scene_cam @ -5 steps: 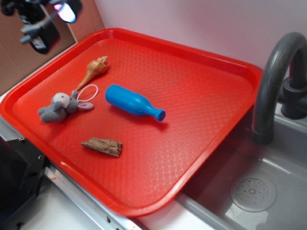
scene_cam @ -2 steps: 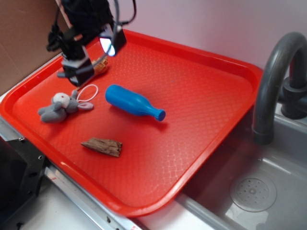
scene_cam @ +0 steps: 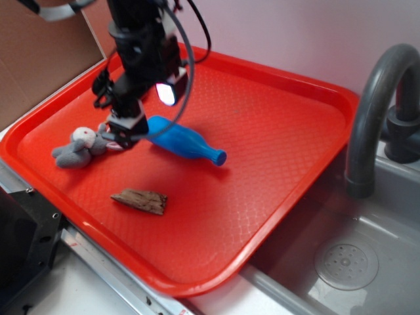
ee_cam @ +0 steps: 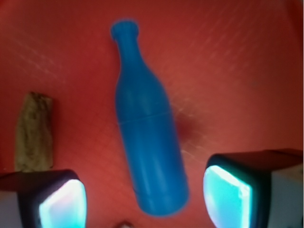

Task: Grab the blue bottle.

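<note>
**Spread jaws over the base of the blue bottle**

We see the gripper (ee_cam: 145, 199) with its jaws spread wide: in the wrist view one pad (ee_cam: 64, 204) sits at the lower left and the other at the lower right, with the wide base of the blue bottle (ee_cam: 147, 137) lying in the gap between them. Neither pad touches the bottle's sides there. In the exterior view the gripper (scene_cam: 123, 134) hangs low over the left part of the red tray (scene_cam: 275, 125), right at the bottle's base end; we cannot tell whether the fingertips reach the tray surface.

The blue bottle (scene_cam: 187, 143) lies on its side on the tray, roughly in the middle of the tray, with its narrow neck pointing away from the gripper, toward the tray's sink side.

Just beside the gripper, on its left in the exterior view, lies a grey plush toy (scene_cam: 77, 149). Nearer the tray's front edge rests a piece of wood (scene_cam: 140, 201), apart from the bottle; the wrist view shows the wood (ee_cam: 34, 133) to the left of the bottle.

Right of the tray stands a dark grey faucet (scene_cam: 374, 105) over a grey sink (scene_cam: 348, 262).
</note>
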Tool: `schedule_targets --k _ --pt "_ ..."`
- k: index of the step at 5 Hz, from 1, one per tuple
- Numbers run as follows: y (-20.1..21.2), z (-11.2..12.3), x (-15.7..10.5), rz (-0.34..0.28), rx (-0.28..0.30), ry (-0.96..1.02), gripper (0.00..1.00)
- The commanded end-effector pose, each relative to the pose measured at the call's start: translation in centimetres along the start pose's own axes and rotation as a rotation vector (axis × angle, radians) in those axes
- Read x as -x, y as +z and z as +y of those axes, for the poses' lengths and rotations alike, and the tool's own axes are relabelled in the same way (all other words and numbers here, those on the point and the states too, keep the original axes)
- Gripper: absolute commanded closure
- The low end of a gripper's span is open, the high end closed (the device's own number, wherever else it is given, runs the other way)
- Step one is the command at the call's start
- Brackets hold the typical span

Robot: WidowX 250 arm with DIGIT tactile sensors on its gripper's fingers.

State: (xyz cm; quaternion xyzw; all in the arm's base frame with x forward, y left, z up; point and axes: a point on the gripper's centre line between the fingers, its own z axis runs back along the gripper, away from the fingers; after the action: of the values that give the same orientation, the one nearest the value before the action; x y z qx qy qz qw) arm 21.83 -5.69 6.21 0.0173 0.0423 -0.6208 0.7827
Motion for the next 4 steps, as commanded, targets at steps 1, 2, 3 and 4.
schedule_targets --k 1,2,3,4 --pt "-2.8 -0.3 -1.7 0.201 -0.099 0.016 0.00" --pt "-3.6 0.1 -1.5 0.223 -0.092 0.026 0.00" --pt "-4.3 0.3 -1.1 0.235 -0.084 0.037 0.00" --pt "-4.7 0.1 -1.2 0.242 -0.088 0.028 1.00"
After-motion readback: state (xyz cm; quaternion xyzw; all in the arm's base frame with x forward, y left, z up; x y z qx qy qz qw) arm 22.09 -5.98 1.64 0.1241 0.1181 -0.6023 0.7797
